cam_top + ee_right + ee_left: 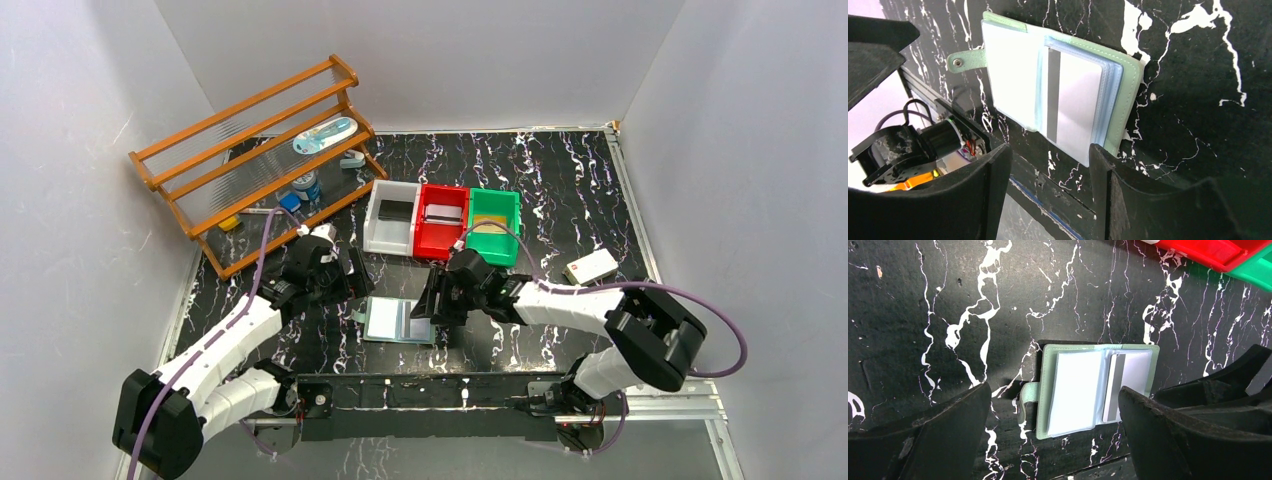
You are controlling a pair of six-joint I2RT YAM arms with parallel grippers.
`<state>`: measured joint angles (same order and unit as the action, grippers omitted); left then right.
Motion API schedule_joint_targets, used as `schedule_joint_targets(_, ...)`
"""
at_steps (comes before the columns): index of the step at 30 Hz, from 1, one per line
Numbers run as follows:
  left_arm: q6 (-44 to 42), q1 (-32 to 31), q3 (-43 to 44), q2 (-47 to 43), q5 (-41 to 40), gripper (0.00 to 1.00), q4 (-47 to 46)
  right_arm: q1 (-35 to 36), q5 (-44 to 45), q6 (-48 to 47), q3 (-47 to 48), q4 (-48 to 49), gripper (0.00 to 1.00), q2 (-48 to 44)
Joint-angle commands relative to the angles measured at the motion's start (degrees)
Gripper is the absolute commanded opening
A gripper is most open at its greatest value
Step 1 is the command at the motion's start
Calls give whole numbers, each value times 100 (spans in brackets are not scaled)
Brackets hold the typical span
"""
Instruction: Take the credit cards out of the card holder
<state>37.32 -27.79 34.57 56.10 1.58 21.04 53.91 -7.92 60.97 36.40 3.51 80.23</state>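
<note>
Three bins: set side by side in a row on the black marbled table (560, 180), white at the left, red in the middle, green at the right.
White bin (375, 232): one dark card (397, 210) is held, lying flat.
Red bin (428, 240): one pale card (444, 213) is held, lying flat.
Green bin (512, 215): something tan is seen inside; what it is cannot be told.
Holder (1128, 95): laid spread open on the table in front of the bins, between the two grippers, with its clear pockets facing up and its snap tab (965, 60) pointing toward the left arm.
Striped card (1073, 100): a pale card with a grey stripe is tucked in the holder's right-hand pockets, its lower end about level with the holder's near edge.
Left gripper (1053, 392): held above the holder with fingers spread wide; nothing is pinched.
Right gripper (1050, 149): held at the holder's near edge with fingers apart; the striped card's corner lies just beside one fingertip, and nothing is clamped.
Box (590, 266): a white box with a red mark is placed to the right of the bins; its print is too small to be read.
Rack (250, 150): a wooden rack is stood at the back left with small items on it; no label there can be read.
</note>
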Motion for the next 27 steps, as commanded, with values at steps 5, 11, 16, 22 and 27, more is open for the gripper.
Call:
schedule_joint_targets(5,-61,37,-257,-245,795,93,-346,87,43,-6,447,33,62,346)
schedule_joint_targets(11,124,41,-495,-68,1018,86,-505,89,125,5,550,-83,62,457)
schedule_joint_targets(16,125,37,-570,152,1167,78,-570,87,107,-23,626,-164,63,635)
schedule_joint_targets(22,84,37,-499,212,1157,72,-473,81,188,-7,643,-138,62,909)
schedule_joint_targets(27,15,37,-340,-33,1017,70,-261,82,287,72,585,-318,60,1082)
